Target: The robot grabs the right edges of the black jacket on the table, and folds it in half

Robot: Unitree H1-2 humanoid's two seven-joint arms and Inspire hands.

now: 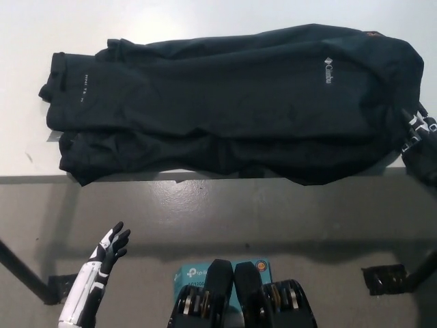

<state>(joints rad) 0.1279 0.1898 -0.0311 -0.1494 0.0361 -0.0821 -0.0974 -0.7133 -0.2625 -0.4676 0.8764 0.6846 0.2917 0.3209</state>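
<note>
head view shows the jacket [232, 102] lying flat and long across the white table [205, 20], with its near edge hanging a little over the table's front. the right hand [422, 140] is at the jacket's right end, its fingers [412, 124] touching the cloth there. black on black, so i cannot tell if they are closed on it or not. the left hand [109, 249] rests low, well away from the jacket, fingers apart and holding nothing. if the right fingers only pinch the top layer, the jacket could slip out or bunch up when it is folded.
</note>
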